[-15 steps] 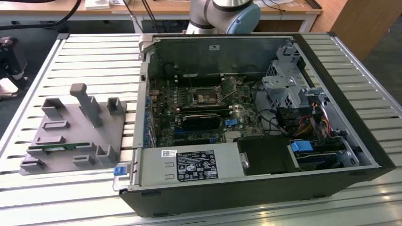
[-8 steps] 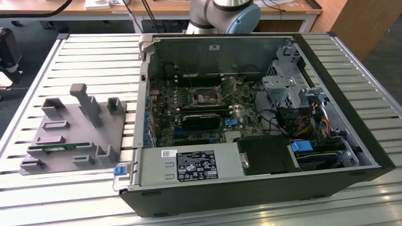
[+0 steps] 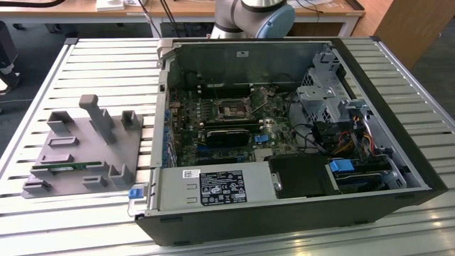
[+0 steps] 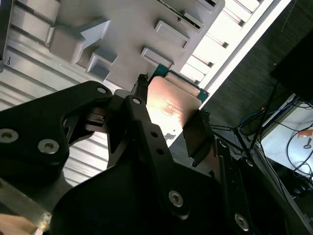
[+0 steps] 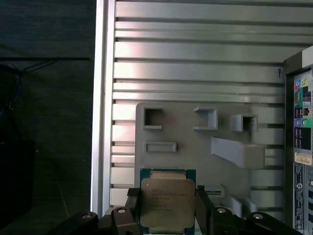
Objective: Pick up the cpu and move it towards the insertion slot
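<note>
Cpu [image 5: 167,201] clamped in closed gripper [image 5: 167,208], apparently lifted above grey fixture tray [image 5: 195,156]

Black gripper [image 5: 167,208] is clamping the flat square silver-topped chip [image 5: 167,193] over the edge of the grey plastic fixture plate [image 5: 195,152]. A tall grey post [image 3: 96,117] and short grey blocks [image 3: 128,120] are sticking up from the plate. The open black computer case [image 3: 299,218] is putting its wall on the exterior view's left between the plate and the square dark socket with silver frame [image 3: 235,109]. The socket is lying exposed from above. Crowding it: a long black rectangular block [image 3: 227,136] just beside, with a grey metal drive cage [image 3: 323,98] and a cable bundle [image 3: 313,133] toward the exterior view's right. The slatted aluminium table [image 3: 106,69] beyond the plate is lying bare.
</note>
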Controlling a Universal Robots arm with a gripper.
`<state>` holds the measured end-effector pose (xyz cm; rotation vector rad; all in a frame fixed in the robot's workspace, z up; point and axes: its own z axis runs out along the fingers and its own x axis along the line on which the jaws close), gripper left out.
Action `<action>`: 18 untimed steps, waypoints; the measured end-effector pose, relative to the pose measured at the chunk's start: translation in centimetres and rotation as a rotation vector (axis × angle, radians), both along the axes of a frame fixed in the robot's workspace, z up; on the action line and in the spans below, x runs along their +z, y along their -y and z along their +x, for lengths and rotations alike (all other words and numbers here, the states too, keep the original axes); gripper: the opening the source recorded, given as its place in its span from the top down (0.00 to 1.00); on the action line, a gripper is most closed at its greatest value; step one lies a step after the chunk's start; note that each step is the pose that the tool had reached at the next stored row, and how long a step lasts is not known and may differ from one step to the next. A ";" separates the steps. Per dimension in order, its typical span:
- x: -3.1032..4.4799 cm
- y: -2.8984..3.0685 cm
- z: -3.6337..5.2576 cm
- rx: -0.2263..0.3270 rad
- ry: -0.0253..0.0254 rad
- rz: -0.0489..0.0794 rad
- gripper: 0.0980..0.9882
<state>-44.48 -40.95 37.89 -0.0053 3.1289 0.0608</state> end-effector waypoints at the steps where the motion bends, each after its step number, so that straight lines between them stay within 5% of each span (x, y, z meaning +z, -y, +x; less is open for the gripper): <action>1: 0.17 0.00 0.00 0.000 -0.0001 0.000 0.51; 7: 1.45 -0.04 0.00 0.000 -0.0002 0.000 0.51; 18: 1.51 -0.04 0.93 0.000 0.0000 0.000 0.51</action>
